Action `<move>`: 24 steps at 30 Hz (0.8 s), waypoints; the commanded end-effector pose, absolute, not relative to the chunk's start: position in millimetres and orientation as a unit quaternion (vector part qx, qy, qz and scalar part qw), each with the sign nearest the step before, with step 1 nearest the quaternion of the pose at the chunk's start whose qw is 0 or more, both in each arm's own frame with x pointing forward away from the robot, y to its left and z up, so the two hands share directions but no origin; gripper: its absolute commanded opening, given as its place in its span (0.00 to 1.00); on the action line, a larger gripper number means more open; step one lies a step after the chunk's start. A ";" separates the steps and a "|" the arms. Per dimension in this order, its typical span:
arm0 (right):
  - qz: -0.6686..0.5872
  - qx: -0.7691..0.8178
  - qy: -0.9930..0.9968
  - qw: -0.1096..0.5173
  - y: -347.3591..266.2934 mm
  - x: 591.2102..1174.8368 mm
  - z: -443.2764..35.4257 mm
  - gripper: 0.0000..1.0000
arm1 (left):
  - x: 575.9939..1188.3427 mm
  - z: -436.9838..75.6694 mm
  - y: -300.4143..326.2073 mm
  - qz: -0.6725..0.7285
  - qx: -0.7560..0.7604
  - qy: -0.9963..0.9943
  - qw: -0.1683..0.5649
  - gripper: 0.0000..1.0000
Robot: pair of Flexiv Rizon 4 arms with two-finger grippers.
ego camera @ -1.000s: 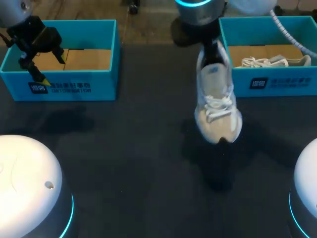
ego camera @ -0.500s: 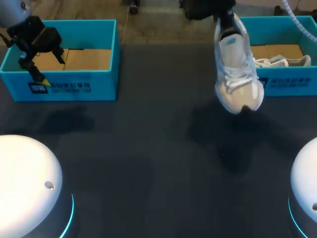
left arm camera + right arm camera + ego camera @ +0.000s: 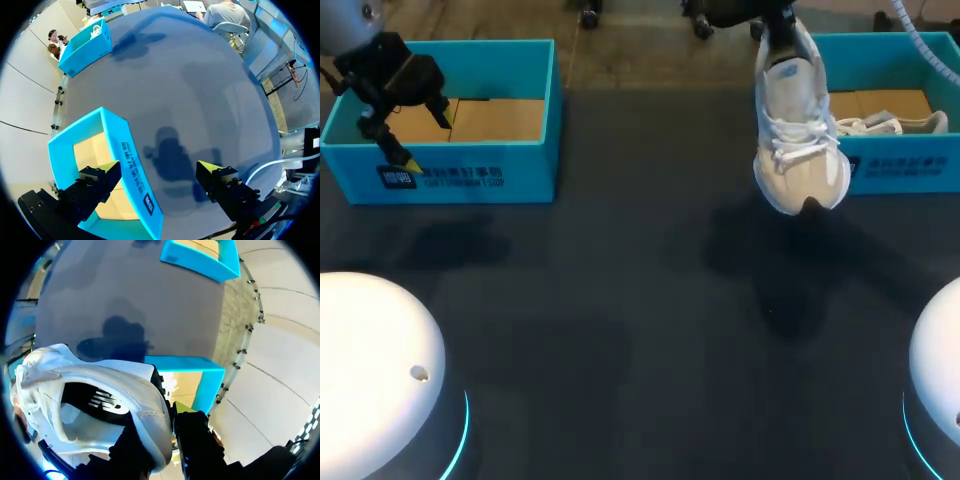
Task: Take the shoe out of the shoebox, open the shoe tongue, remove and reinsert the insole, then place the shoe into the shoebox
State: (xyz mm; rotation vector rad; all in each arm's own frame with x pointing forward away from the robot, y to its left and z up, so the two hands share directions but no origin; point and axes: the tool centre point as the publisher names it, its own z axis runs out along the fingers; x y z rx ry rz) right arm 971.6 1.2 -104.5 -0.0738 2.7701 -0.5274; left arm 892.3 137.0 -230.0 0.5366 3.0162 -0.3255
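Observation:
A white shoe [image 3: 800, 140] hangs toe-down above the table, just left of the right blue shoebox [image 3: 895, 165]. My right gripper [image 3: 775, 22] holds it from above by the heel. In the right wrist view the gripper [image 3: 167, 435] is shut on the heel collar of the shoe [image 3: 100, 400], one finger inside the opening and one outside, with the shoebox [image 3: 202, 372] below. A second white shoe [image 3: 880, 125] lies in that box. My left gripper [image 3: 425, 135] hovers open over the front wall of the left shoebox [image 3: 470, 175], and its fingers straddle that wall [image 3: 132, 170] without touching it.
The left shoebox has a bare cardboard floor [image 3: 490, 120]. Dark table [image 3: 620, 300] stretches between the boxes. White rounded arm bases stand at the front left [image 3: 375, 370] and front right [image 3: 940, 390] corners.
My right arm carried the shoe from the table's middle to the right and back, up to the right shoebox's left end. The left arm kept still.

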 end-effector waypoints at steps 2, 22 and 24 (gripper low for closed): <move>-0.180 -0.014 0.970 0.163 -32.8 981.9 -97.1 0.00 | 892.3 -229.8 137.3 -0.104 0.175 0.979 0.030 1.00; -0.203 0.010 0.964 0.172 -121.1 1037.4 -75.1 0.00 | 960.2 -222.1 148.1 0.026 -0.325 0.944 -0.041 1.00; -0.203 0.010 0.964 0.172 -121.1 1037.4 -75.1 0.00 | 960.2 -222.1 148.1 0.026 -0.325 0.944 -0.041 1.00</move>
